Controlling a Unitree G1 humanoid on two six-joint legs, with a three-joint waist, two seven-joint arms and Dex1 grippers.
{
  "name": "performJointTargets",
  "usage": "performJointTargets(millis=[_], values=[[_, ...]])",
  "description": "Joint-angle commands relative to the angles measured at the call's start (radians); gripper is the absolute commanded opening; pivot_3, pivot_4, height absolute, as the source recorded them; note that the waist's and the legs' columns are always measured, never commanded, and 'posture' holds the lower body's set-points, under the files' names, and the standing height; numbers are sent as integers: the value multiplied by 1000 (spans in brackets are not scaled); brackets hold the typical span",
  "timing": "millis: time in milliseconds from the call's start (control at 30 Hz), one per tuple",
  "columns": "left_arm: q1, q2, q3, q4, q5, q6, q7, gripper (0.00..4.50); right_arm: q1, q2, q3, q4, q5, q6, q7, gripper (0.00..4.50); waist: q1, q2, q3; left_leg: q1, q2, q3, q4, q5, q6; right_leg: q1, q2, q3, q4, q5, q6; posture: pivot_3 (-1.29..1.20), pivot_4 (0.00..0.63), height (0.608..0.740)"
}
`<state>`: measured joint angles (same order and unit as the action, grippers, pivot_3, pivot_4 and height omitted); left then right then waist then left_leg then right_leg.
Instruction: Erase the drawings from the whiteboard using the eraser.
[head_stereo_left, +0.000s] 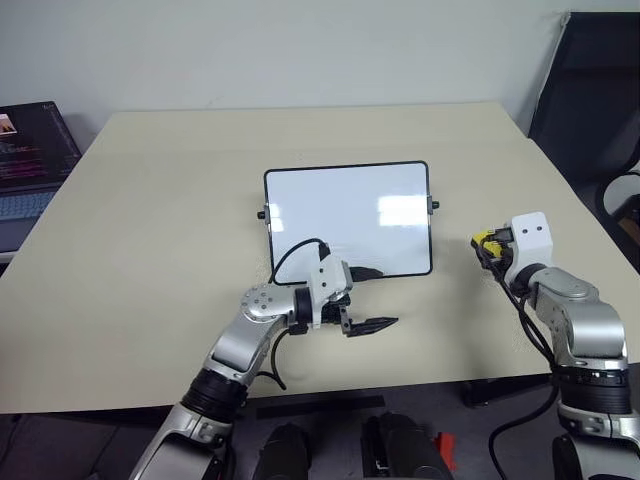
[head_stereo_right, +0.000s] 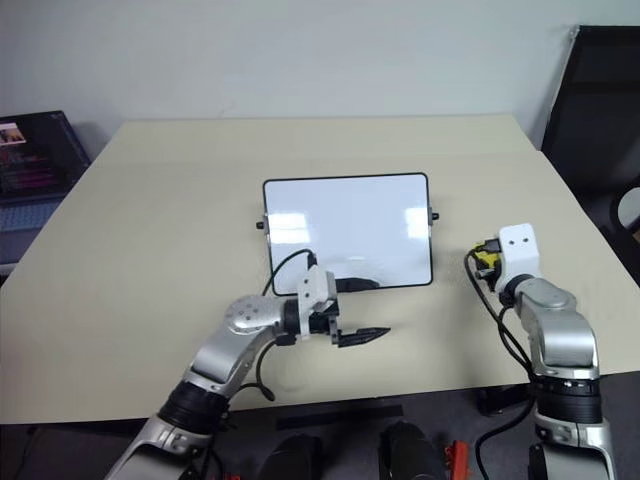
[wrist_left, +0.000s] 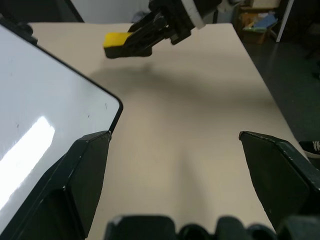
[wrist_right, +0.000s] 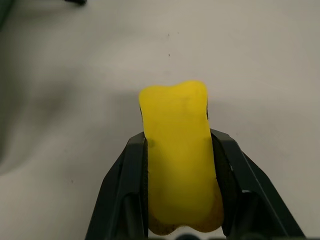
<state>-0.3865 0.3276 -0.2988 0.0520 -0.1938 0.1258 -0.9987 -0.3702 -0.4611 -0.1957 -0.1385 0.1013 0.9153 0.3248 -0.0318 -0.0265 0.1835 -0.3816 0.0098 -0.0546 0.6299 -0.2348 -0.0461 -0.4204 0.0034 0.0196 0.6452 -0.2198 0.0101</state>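
The whiteboard (head_stereo_left: 347, 215) stands in the middle of the table, black-framed, and its visible face looks plain white. The drawings are out of view. My right gripper (head_stereo_left: 487, 243) hovers over the table to the right of the board, shut on the yellow eraser (wrist_right: 177, 145), which sticks out past the fingertips. From the left wrist view the eraser (wrist_left: 117, 40) hangs above bare table beyond the board's corner. My left gripper (head_stereo_left: 383, 325) sits just in front of the board's near edge, pointing right, open with nothing between its fingers (wrist_left: 85, 170).
An open laptop (head_stereo_left: 30, 160) stands at the table's left edge. A black chair (head_stereo_left: 590, 90) is beyond the right edge. The beige table (head_stereo_left: 150, 220) is bare around the board, and its front edge runs close under my arms.
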Motion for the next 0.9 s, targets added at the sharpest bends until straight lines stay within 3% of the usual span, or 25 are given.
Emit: performJointTargets(millis=[33,567,867,900], values=[[-7,4,6,-11,-2,-29,-9,4500,8,-11,-25,-17,17,33,-8,1302,1,0,0,0,0,0,0,0,0,0,0,0,0,0,0,0,150,740],[-14,8,3,-2,16,-41,-2,4500,10,-2,-30,22,33,24,-45,1302,0,0,0,0,0,0,0,0,0,0,0,0,0,0,0,0,150,740],[-18,8,4,-1,24,-45,4,4500,12,1,-33,29,42,12,-69,4337,0,0,0,0,0,0,0,0,0,0,0,0,0,0,0,0,150,740],[-18,10,2,0,27,-47,4,4500,11,2,-35,28,44,11,-71,4425,0,0,0,0,0,0,0,0,0,0,0,0,0,0,0,0,150,740]])
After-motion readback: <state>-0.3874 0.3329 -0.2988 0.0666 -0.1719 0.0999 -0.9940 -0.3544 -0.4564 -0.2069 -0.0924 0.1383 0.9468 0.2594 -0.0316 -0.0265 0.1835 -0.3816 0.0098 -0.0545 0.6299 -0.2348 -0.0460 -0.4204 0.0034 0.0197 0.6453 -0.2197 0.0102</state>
